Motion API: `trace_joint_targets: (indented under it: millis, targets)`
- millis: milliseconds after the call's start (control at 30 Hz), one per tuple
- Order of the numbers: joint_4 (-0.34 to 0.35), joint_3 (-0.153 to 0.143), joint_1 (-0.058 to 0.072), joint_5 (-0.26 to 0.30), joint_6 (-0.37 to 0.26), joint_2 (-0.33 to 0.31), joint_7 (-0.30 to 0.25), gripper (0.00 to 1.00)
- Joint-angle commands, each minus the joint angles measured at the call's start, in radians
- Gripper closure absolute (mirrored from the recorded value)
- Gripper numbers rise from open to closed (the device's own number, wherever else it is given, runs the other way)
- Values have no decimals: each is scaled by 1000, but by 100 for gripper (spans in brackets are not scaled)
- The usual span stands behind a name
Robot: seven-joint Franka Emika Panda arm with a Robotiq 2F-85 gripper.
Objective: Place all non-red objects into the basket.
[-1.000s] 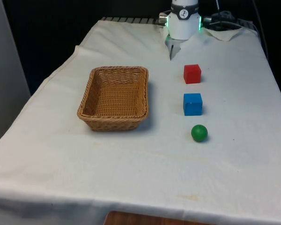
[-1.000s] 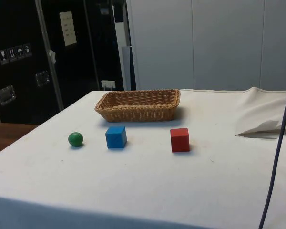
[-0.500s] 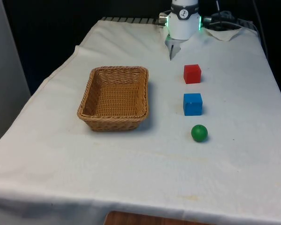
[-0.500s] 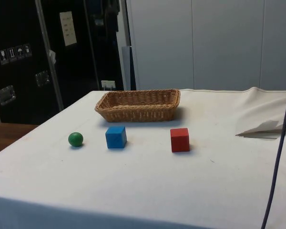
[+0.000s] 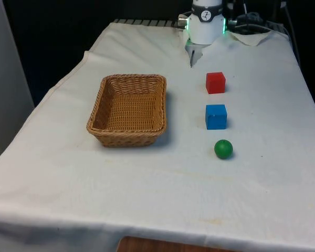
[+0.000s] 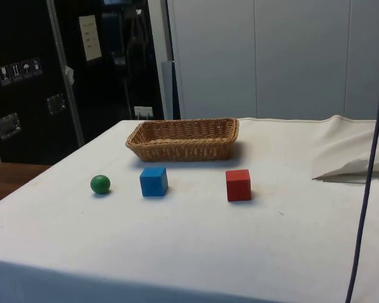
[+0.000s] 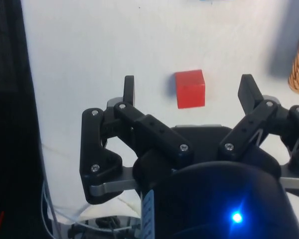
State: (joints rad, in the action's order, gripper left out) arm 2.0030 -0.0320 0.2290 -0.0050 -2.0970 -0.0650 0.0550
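Gripper [image 7: 189, 89] hangs released, fingers wide, high up, not yet directly above red cube [image 7: 190, 88]. Blue cube [image 5: 216, 116] and green ball [image 5: 223, 149] lie beyond it; both look light, rigid. Pinch flat faces; ball may roll.

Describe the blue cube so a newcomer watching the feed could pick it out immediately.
Start at the wicker basket on the white cloth; to the front view's right of it, three small things lie in a row running away from the robot. The blue cube is the middle one, between the red cube and the green ball. It is the only blue thing, and square-edged, unlike the ball.
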Motion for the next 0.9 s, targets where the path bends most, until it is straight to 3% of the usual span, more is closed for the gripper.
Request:
trace_joint_targets:
  millis: [0, 433, 700, 733, 867]
  targets:
    - [1, 0, 0, -2, -16, -13, 2, 0]
    - [32, -4, -1, 2, -72, -58, 0, 0]
    - [67, -11, -6, 12, -151, -100, -14, 0]
    - [59, -10, -2, 2, -130, -96, -4, 0]
    - [84, -20, -9, 18, -185, -114, -27, 0]
